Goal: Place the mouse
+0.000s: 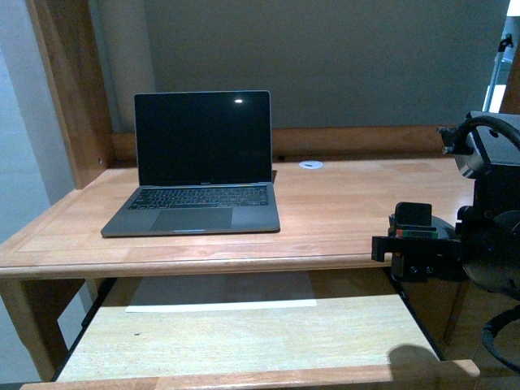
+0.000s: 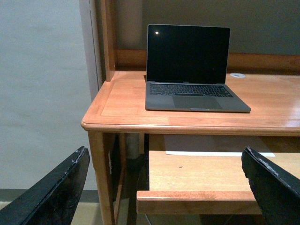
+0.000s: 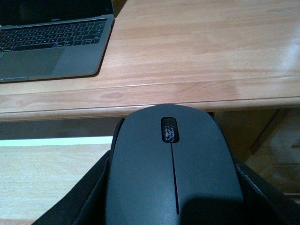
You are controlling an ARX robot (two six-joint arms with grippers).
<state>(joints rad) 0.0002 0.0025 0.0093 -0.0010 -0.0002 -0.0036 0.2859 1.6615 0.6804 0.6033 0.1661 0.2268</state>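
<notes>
At the front of the wooden desk point(image 1: 341, 211), right of the open grey laptop point(image 1: 199, 207), the right gripper point(image 1: 406, 244) is clamped on the black mouse point(image 3: 171, 173), holding it just off the desk's front edge, near the right end of the pull-out shelf point(image 1: 244, 341). The left gripper point(image 2: 164, 159) hangs spread and empty. The mouse is likely light and rigid, its smooth domed shell prone to slip, so its lower flanks look the safest hold. Its long axis runs roughly straight toward the desk, scroll wheel point(image 3: 169, 130) end leading
</notes>
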